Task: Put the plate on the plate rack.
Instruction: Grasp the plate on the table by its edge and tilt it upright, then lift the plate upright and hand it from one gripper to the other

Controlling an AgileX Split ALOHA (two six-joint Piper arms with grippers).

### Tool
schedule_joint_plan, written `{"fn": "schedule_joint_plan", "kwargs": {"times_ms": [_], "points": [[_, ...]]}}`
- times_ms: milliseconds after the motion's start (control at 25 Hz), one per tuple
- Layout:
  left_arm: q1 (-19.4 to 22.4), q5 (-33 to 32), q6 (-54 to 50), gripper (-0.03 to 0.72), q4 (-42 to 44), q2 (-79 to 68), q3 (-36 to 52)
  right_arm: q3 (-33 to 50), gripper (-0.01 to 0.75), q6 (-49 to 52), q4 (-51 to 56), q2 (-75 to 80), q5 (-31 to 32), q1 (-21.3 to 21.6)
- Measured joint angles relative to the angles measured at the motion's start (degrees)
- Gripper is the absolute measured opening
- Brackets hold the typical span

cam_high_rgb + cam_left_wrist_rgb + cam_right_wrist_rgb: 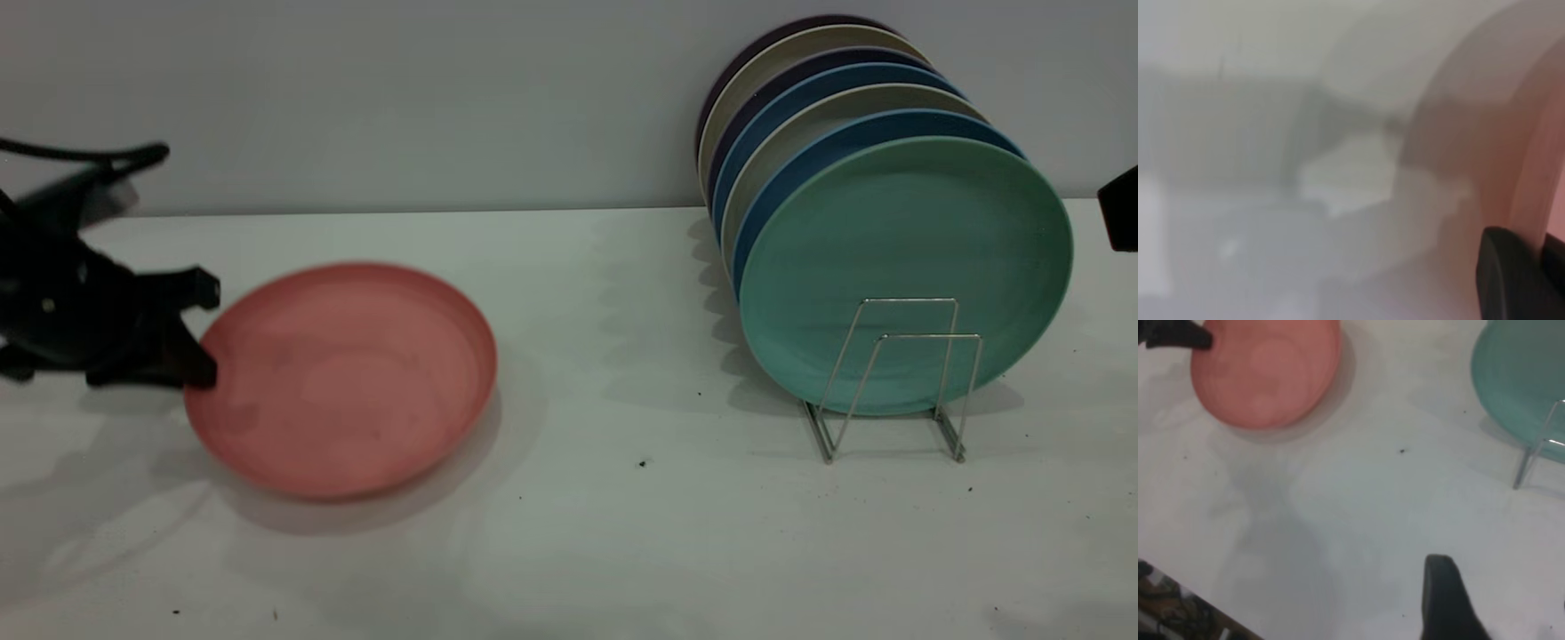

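The salmon-pink plate lies at the table's left, its left side tipped slightly up. My left gripper is at the plate's left rim. In the left wrist view the pink rim runs between two dark fingers, so the gripper is shut on it. The wire plate rack stands at the right with several plates upright in it, a teal-green plate foremost. Two empty loops stand in front of it. My right gripper hangs open above bare table, far from the pink plate.
Blue, beige and dark plates fill the rack's back slots against the wall. The rack's front loop and the teal plate show in the right wrist view. White table lies between plate and rack, with small dark specks.
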State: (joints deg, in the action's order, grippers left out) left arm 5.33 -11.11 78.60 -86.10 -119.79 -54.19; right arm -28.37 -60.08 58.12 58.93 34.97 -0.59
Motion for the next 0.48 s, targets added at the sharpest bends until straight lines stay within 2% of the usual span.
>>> {"fn": "schedule_joint_plan", "kwargs": {"times_ms": [240, 360, 480], "points": [[0.0, -5.7, 22.8, 0.012, -13.0, 1.1, 0.0, 0.0, 0.439, -0.4, 3.0, 0.3, 1.7, 0.0], [0.0, -11.0, 31.1, 0.012, -14.2, 1.1, 0.0, 0.0, 0.439, -2.0, 5.5, 1.3, 2.5, 0.0], [0.0, -14.8, 34.6, 0.012, -14.3, 1.1, 0.0, 0.0, 0.439, -5.5, 9.7, 4.4, 3.4, 0.0]]}}
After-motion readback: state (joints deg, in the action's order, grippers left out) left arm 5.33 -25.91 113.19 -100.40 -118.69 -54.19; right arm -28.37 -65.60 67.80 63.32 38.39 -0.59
